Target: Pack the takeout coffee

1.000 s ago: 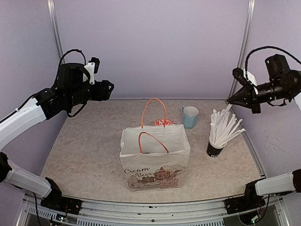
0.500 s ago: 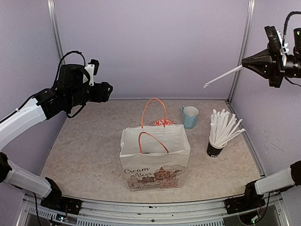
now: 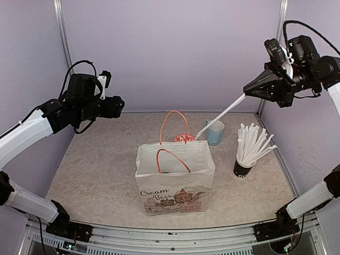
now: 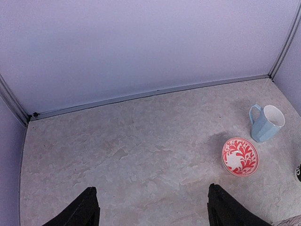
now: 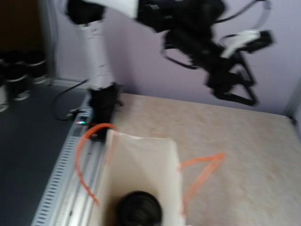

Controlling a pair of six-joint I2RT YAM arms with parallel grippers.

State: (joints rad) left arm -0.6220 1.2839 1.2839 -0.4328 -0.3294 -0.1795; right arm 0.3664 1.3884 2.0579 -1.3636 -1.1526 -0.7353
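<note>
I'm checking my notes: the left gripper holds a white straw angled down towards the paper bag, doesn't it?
Not quite: it is the right gripper that holds the white straw, angled down towards the paper bag, as the top external view shows. The left gripper is open and empty in the left wrist view.

Below the left gripper jaws we see bare surface; a red bowl and blue mug sit to their right. Ahead of the right gripper jaws, past the straw they pinch, the bag gapes, 2 orange handles over its mouth, a black lid inside; the cup of straws stands beside the bag.
</note>
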